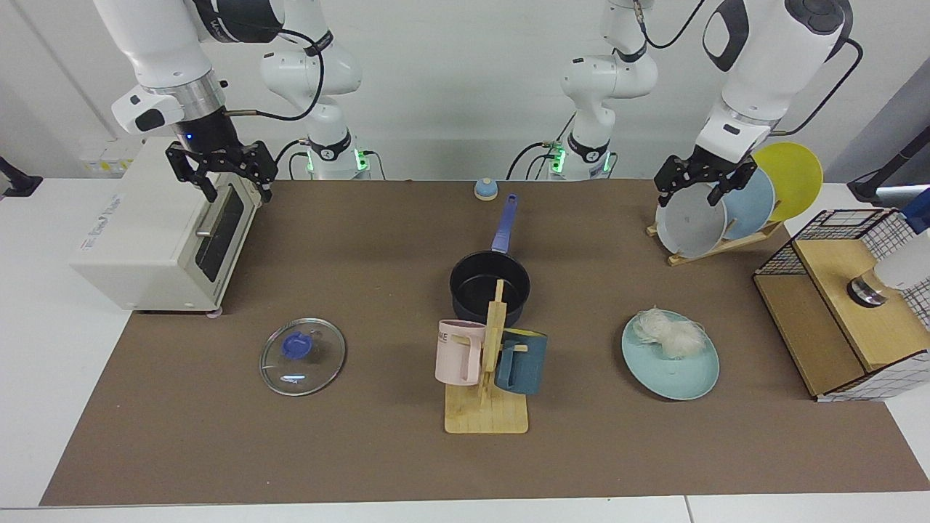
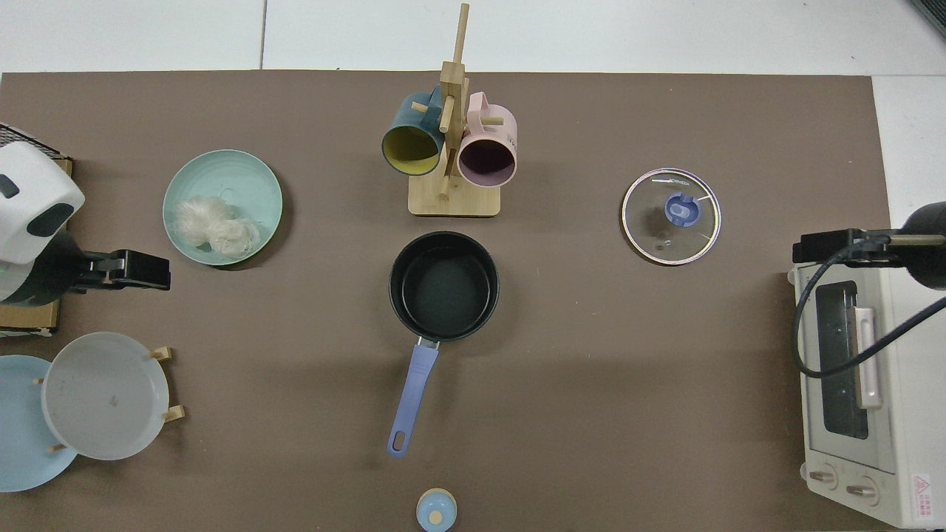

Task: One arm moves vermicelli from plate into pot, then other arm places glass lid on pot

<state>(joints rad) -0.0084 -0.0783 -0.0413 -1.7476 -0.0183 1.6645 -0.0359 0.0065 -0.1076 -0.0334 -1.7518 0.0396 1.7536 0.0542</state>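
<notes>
Brown mat (image 1: 349,450) carries everything; black pot (image 1: 489,288) at mat centre, bare inside, handle toward robots' edge; vermicelli (image 1: 668,333) on teal plate (image 1: 676,374) toward left arm's end; glass lid (image 1: 302,356) flat on mat toward right arm's end; left gripper (image 1: 696,186) raised over plate rack (image 1: 716,243), fingers apart, holding nothing; right gripper (image 1: 231,173) raised above toaster oven (image 1: 156,232), fingers apart, holding nothing.

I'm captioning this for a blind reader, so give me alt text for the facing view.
A small black saucepan with a blue-purple handle sits empty mid-table, between a cream-white vermicelli clump on a pale teal plate and a clear glass lid with a blue knob. The left gripper and right gripper hang open above the far corners.
</notes>
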